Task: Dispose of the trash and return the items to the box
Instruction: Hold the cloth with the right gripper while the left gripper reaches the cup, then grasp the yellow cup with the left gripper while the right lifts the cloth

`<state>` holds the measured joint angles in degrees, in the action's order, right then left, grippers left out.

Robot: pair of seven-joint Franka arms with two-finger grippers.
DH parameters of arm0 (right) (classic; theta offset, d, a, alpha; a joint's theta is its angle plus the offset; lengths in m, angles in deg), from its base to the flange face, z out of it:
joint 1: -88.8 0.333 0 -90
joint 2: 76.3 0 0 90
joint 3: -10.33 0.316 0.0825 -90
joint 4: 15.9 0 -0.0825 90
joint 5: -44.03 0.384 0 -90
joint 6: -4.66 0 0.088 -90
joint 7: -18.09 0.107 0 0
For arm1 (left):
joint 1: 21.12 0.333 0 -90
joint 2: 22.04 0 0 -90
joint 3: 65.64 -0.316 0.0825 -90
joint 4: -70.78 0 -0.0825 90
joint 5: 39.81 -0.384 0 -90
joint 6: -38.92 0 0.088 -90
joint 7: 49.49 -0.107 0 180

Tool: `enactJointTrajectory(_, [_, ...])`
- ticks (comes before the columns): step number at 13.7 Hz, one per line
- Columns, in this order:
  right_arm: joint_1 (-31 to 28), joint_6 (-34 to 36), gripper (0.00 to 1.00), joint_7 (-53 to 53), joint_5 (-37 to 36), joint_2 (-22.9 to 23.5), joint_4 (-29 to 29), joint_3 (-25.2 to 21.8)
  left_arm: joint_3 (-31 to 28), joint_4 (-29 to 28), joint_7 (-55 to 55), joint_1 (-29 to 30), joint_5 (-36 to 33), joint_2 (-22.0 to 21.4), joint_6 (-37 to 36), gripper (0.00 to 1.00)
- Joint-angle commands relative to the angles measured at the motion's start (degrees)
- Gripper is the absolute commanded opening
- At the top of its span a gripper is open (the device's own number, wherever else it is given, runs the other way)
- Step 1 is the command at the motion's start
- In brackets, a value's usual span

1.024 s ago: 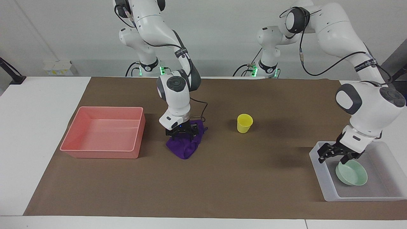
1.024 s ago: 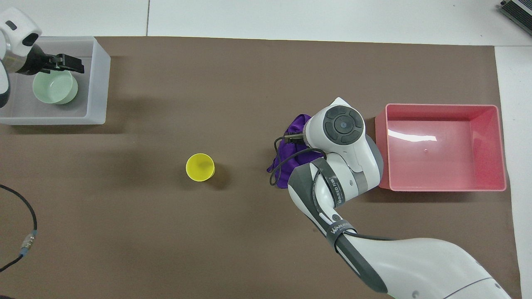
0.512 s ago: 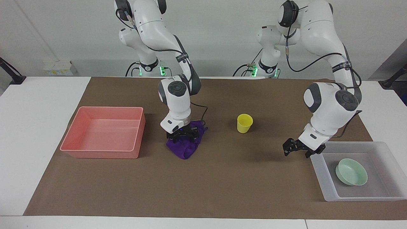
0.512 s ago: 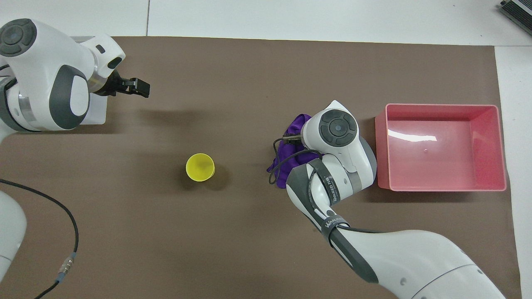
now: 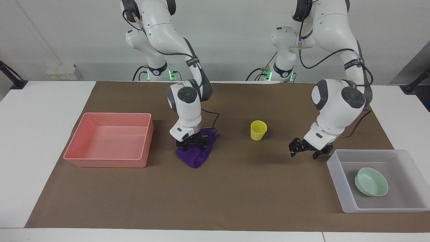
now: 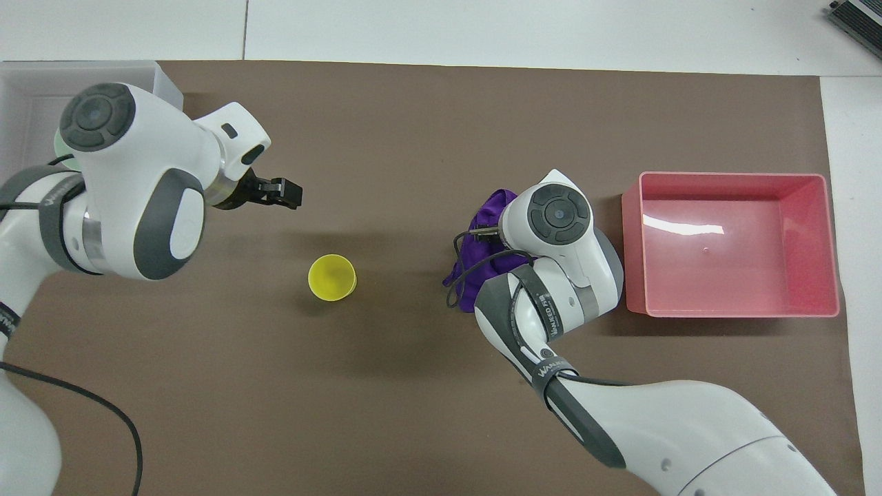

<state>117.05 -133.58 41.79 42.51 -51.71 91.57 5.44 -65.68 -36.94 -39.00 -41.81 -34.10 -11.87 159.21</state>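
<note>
The purple cloth [image 5: 195, 158] lies bunched on the brown mat beside the pink tray; in the overhead view [image 6: 484, 219] the right arm's wrist covers most of it. My right gripper [image 5: 193, 144] is down on the cloth, fingers closing on it. The yellow cup [image 5: 258, 130] stands upright mid-mat and also shows from overhead [image 6: 332, 277]. The mint-green bowl [image 5: 371, 182] sits in the translucent box [image 5: 343, 188] at the left arm's end. My left gripper [image 5: 304, 152] is open and empty, over the mat between cup and box, and shows from overhead [image 6: 279, 193].
The pink tray [image 5: 107, 162] stands empty at the right arm's end of the mat, seen from overhead too [image 6: 730, 313]. In the overhead view the left arm covers most of the box [image 6: 27, 76]. The brown mat [image 5: 235, 195] covers the table's middle.
My left gripper has let go of the bowl, left the box and moved over the mat toward the cup. My right gripper has settled slightly lower on the cloth.
</note>
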Motion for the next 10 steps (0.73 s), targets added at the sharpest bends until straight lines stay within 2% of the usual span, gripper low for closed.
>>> enactJointTrajectory(1, [0.49, 1.30, 0.00, 2.49, -1.47, -0.68, -0.16, -0.12, -1.11, -6.96, 2.33, -2.78, -0.79, -4.36, 0.65, 1.00])
enactJointTrajectory(4, [0.49, 2.97, 0.00, 2.58, -1.47, -1.21, -0.86, -0.20, -1.02, -12.32, 2.33, -3.57, -0.79, -6.73, 1.70, 1.00])
enactJointTrajectory(8, [0.40, 7.54, 0.00, 2.32, -1.47, -6.03, -1.04, -0.12, -0.94, -18.48, 1.81, -3.40, -0.79, -8.06, 11.44, 1.00])
enactJointTrajectory(10, [0.14, 11.48, 0.00, 2.32, -1.38, -8.84, -1.74, -0.12, -0.94, -20.16, 1.46, -3.40, -0.79, -8.41, 14.26, 0.94])
